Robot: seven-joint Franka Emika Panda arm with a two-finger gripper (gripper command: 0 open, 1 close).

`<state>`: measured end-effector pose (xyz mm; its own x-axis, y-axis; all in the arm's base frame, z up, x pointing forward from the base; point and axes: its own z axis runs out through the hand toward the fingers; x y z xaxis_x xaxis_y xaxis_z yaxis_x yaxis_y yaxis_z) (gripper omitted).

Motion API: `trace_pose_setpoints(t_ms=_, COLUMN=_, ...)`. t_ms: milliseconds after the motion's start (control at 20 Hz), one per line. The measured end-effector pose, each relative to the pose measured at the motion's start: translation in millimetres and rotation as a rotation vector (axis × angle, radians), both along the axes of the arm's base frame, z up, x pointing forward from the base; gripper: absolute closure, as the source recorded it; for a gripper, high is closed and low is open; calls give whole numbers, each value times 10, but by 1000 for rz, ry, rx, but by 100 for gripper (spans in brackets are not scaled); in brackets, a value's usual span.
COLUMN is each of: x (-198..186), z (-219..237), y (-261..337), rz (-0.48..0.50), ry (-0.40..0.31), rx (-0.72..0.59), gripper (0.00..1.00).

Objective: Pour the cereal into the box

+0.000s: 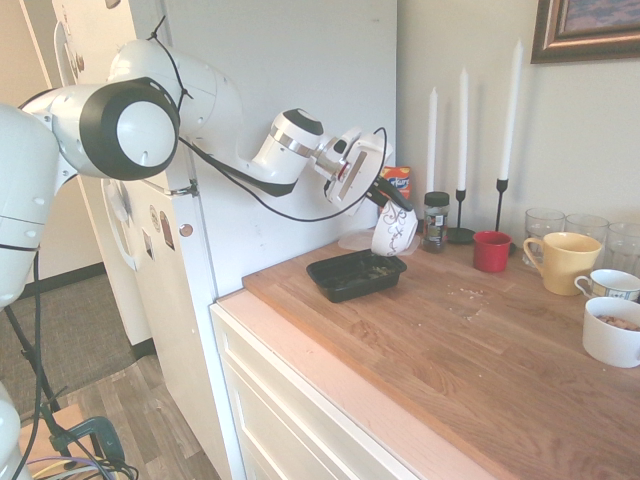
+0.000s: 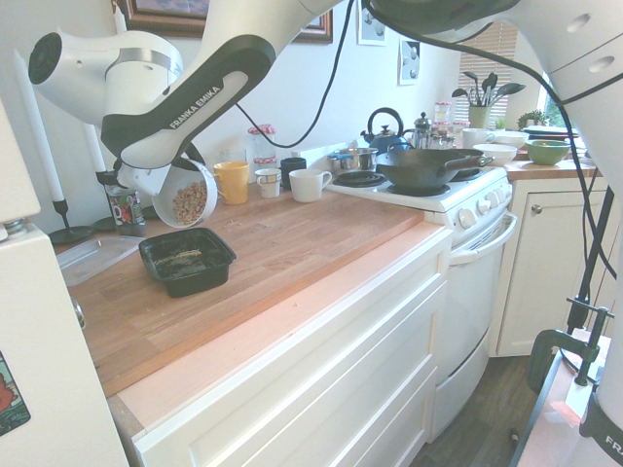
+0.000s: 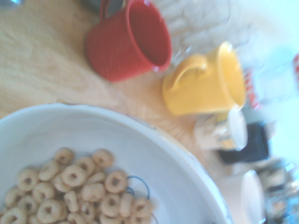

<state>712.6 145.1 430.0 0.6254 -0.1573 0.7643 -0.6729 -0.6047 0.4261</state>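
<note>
Jaws [image 1: 385, 197] clenched on white bowl [image 1: 395, 228] rim, tipped steeply above black box [image 1: 355, 274] on counter [image 1: 470, 340]; cereal [image 2: 190, 201] stayed inside, near the lip, ready to spill.

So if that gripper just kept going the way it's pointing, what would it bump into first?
Probably the white bowl it already grips, tilted with cereal inside. Past that, the gripper slants down over the black box toward the wooden counter near the red mug, though depth is hard to judge.
</note>
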Motion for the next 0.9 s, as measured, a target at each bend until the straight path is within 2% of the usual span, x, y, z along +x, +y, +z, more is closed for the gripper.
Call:
trace_pose_setpoints(t_ms=450, x=-123, z=-190, y=299, rz=16, ry=-20, rx=-97, gripper=100)
trace_pose_setpoints(t_ms=900, x=-284, z=-516, y=246, rz=41, ry=-25, rx=-202, gripper=100)
